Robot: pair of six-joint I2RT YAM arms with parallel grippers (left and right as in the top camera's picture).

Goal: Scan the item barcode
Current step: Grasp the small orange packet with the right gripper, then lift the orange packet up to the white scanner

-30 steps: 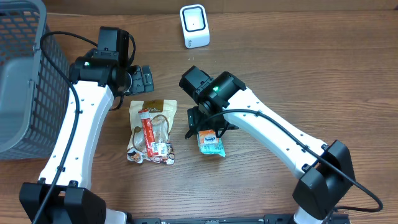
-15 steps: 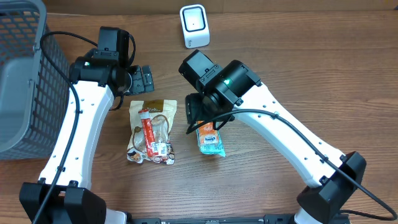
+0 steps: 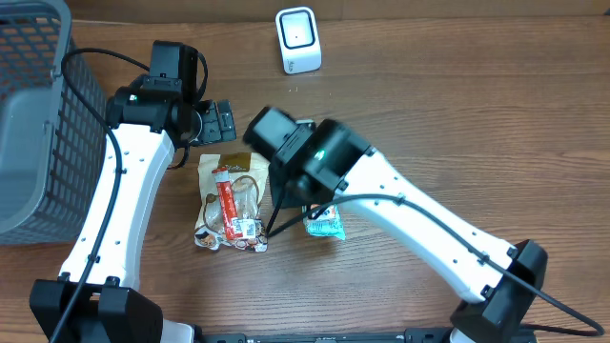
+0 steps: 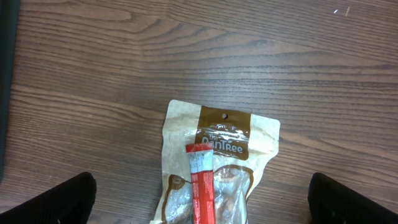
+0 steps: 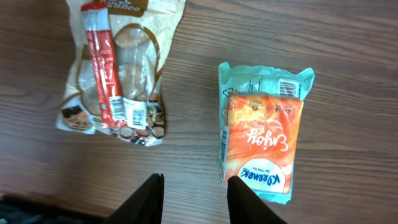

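Observation:
An orange and teal tissue pack (image 5: 261,140) lies flat on the wooden table (image 5: 323,37), also seen in the overhead view (image 3: 326,225). My right gripper (image 5: 196,202) hovers over bare wood just left of it. Its jaws are narrowed but apart, with nothing between them, and the right finger (image 5: 249,202) overlaps the pack's lower left edge. A tan snack bag (image 4: 217,143) with a red stick (image 4: 202,180) on top lies below my left gripper (image 4: 199,205), which is wide open and empty. The white barcode scanner (image 3: 298,40) stands at the back of the table.
A grey plastic basket (image 3: 33,124) fills the left edge of the table. The snack bag (image 3: 232,200) and the tissue pack lie side by side, a narrow strip of wood between them. My right arm (image 3: 400,205) crosses from the lower right.
My right arm has swung left, from above the tissue pack toward the strip between it and the snack bag, and its jaws have narrowed. The left arm and both items have not moved.

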